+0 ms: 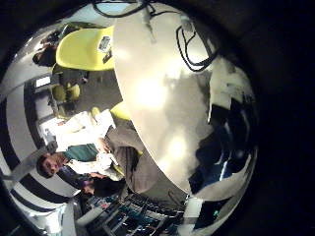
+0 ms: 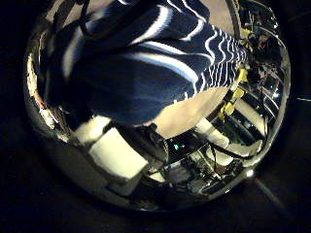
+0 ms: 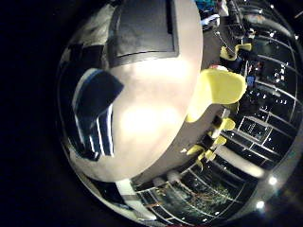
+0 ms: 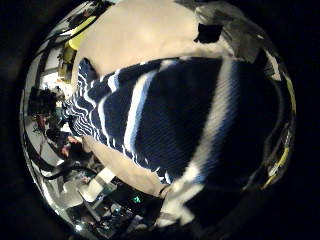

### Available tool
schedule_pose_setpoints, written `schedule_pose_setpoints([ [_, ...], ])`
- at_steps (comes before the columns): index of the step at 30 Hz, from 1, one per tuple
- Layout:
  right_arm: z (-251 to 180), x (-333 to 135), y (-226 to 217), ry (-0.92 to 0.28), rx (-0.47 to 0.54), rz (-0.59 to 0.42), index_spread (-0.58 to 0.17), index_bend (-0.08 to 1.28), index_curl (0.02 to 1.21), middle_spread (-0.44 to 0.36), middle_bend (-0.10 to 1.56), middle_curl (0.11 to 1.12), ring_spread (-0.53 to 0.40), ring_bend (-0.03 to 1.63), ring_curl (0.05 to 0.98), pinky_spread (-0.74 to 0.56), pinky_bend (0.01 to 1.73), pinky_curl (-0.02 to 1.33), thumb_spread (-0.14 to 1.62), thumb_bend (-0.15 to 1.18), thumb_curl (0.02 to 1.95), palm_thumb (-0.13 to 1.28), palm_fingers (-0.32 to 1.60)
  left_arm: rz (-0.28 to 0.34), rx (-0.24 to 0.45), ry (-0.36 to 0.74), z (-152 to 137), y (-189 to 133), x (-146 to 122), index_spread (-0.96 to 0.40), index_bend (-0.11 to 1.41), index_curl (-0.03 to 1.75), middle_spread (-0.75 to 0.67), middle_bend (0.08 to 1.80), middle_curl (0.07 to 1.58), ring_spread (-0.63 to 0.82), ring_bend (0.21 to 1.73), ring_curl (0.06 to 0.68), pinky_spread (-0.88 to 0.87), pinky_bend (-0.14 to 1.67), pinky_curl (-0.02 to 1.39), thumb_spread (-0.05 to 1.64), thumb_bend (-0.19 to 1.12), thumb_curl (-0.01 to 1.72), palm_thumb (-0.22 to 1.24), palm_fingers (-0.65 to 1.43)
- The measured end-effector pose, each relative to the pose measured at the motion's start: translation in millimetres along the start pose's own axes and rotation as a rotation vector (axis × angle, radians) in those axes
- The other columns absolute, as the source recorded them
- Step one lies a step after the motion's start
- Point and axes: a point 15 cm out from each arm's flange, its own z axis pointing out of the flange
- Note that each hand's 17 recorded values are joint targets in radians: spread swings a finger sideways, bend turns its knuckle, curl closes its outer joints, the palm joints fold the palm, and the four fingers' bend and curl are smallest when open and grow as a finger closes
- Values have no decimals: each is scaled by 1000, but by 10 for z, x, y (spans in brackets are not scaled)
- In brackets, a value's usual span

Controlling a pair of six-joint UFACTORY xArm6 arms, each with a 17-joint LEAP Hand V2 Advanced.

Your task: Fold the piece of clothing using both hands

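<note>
On the pale table (image 4: 150, 40) lies the piece of clothing (image 4: 170, 110), a dark garment with light stripes, spread flat and filling much of the right thumb side palm view, so close under that palm. One end, with narrower wavy stripes, reaches toward the table edge; bare tabletop shows beyond it.

Left thumb side palm view: same striped garment (image 2: 146, 58) fills the upper part of the picture, close to that palm too. White and black parts of the left hand (image 2: 117, 150) show just beside the cloth's edge, over a strip of bare table. Whether these fingers are apart or curled on the cloth, cannot tell.

Right little finger side palm view: wide stretch of bare table (image 3: 151, 113), a corner of the dark cloth (image 3: 95, 99) at one side. A dark rectangular mat or tray (image 3: 142, 28) sits at the table's far end. A yellow chair (image 3: 222, 85) stands just past the table edge.

Left little finger side palm view: bare tabletop (image 1: 157, 88), part of the dark cloth at the lower right. Another yellow chair (image 1: 84, 47) beyond it.

Right hand: none of its fingers shows clearly; state cannot be told.
</note>
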Motion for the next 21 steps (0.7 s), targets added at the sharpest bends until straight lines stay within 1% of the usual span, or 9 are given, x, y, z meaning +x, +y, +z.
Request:
schedule_pose_setpoints([
  [3, -115, 95, 14, -46, 28, 12, -432, 333, 632, -226, 557, 607, -109, 983, 578, 67, 847, 820, 1271, -41, 450, 621, -59, -40, 88, 25, -197, -84, -137, -273, 134, 1123, -326, 230, 945, -310, 1164, 445, -520, 1131, 690, 1167, -17, 483, 556, 133],
  [6, -324, 166, 38, -96, 73, 13, -424, 273, 562, -178, 476, 541, 10, 825, 499, 239, 754, 744, 1254, -39, 423, 526, -57, -59, 145, 34, -446, -25, -235, -222, 154, 1031, -210, 214, 890, -242, 1106, 426, -470, 1059, 676, 1168, -20, 471, 543, 109],
  [8, -422, 244, 59, -124, 96, 20, -426, 252, 539, -169, 449, 518, 42, 786, 473, 292, 719, 714, 1250, -30, 419, 510, -34, -60, 164, 38, -558, 43, -241, -192, 166, 981, -143, 202, 852, -202, 1068, 412, -434, 1017, 668, 1170, -18, 464, 542, 102],
  [10, -546, 303, 87, -152, 123, 26, -420, 242, 510, -150, 419, 490, 76, 743, 439, 356, 656, 662, 1242, -25, 411, 488, 15, -54, 173, 42, -633, 121, -225, -167, 175, 935, -89, 204, 818, -170, 1036, 399, -395, 959, 654, 1170, -17, 459, 542, 102],
  [12, -639, 421, 145, -164, 138, 33, -416, 242, 489, -140, 399, 469, 81, 719, 415, 393, 606, 623, 1239, -22, 406, 480, 63, -40, 184, 46, -710, 194, -174, -145, 177, 893, -48, 204, 785, -139, 1008, 387, -359, 908, 643, 1169, -19, 453, 539, 106],
  [16, -722, 417, 195, -160, 145, 12, -401, 214, 463, -146, 391, 446, 76, 692, 387, 415, 517, 562, 1229, -23, 398, 465, 116, -18, 176, 57, -703, 374, -113, -114, 178, 822, 9, 199, 727, -103, 968, 367, -296, 836, 622, 1172, -20, 441, 535, 127],
  [19, -529, 365, 312, -173, 79, -4, -388, 184, 445, -156, 381, 432, 78, 668, 371, 419, 479, 533, 1216, -27, 387, 449, 121, 4, 152, 76, -591, 534, -22, -99, 185, 779, 33, 203, 693, -82, 939, 356, -248, 779, 607, 1174, -18, 432, 537, 137],
  [20, -441, 343, 361, -180, 50, -9, -382, 176, 437, -142, 371, 427, 81, 656, 366, 421, 476, 526, 1207, -32, 380, 435, 118, 12, 145, 82, -543, 588, 21, -97, 185, 772, 36, 203, 687, -79, 935, 354, -241, 773, 606, 1174, -17, 431, 537, 141],
  [21, -330, 314, 406, -186, 19, -13, -373, 171, 428, -104, 365, 423, 87, 650, 361, 419, 466, 516, 1201, -34, 374, 421, 119, 18, 140, 89, -498, 621, 72, -93, 181, 757, 42, 200, 675, -75, 929, 351, -230, 763, 602, 1174, -17, 428, 537, 146],
])
